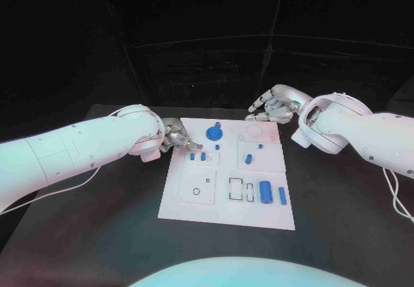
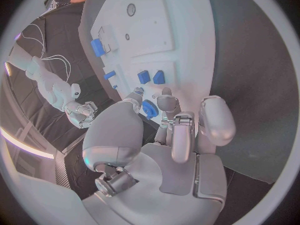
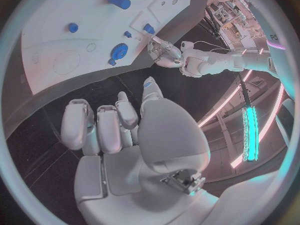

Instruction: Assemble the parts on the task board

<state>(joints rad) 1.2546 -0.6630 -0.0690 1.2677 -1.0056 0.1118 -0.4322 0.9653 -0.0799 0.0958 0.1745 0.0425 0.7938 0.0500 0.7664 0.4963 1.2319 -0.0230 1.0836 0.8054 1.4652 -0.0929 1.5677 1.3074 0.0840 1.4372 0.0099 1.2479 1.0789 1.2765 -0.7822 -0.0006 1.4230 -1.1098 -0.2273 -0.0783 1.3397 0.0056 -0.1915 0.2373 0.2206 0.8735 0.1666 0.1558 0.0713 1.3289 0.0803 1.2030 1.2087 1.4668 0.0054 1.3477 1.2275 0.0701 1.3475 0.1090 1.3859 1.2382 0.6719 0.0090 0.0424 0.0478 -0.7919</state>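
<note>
Head view: task board [image 1: 194,209] flat on the black table [image 1: 103,239]. Nearest, one blue cylinder [image 1: 265,191] with one slim blue bar [image 1: 282,195] beside it. Farther, two small blue blocks [image 1: 197,157] just beside the left hand [image 1: 179,136], fingers apart, holding nothing. One blue gear [image 1: 214,131] beyond. Right hand [image 1: 276,104] at the far edge, fingers curled, empty.

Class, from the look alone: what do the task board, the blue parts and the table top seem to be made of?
Task board: probably matte white plastic; flat, even, with thin outlined recesses.
Blue parts, such as the cylinder: likely moulded or printed plastic; uniform colour, soft sheen.
Table: dark and matte, no glare; material cannot be told.
</note>
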